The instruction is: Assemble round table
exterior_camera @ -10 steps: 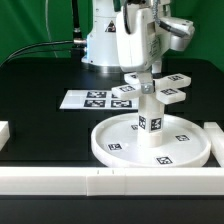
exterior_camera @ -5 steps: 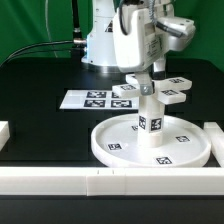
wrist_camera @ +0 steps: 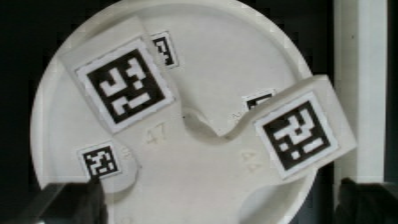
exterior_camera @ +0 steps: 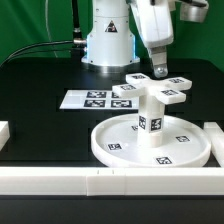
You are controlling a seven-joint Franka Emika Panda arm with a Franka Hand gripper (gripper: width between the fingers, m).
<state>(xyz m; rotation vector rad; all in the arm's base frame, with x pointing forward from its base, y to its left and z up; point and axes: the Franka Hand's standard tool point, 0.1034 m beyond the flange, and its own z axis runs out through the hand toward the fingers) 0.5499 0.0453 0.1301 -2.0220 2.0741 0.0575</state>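
Note:
The large round disc (exterior_camera: 150, 145) lies on the black table near the front rail. The short post (exterior_camera: 150, 117) stands upright at its middle. The cross-shaped piece (exterior_camera: 156, 91) sits on top of the post. My gripper (exterior_camera: 158, 68) is open and empty, hanging a little above the cross and apart from it. In the wrist view the gripper (wrist_camera: 222, 200) looks straight down on two tagged arms of the cross (wrist_camera: 121, 82) with the disc (wrist_camera: 214, 35) beneath. The dark fingers (wrist_camera: 80, 195) stand wide apart with nothing between them.
The marker board (exterior_camera: 93, 98) lies flat behind the disc toward the exterior view's left. Long white rails run along the front (exterior_camera: 100, 181), with short pieces at the left (exterior_camera: 3, 133) and right (exterior_camera: 215, 135). The robot base (exterior_camera: 105, 40) stands at the back.
My gripper was down at the cross piece on the post. It has let go and risen, shifting toward the exterior view's right. The cross stays on the post.

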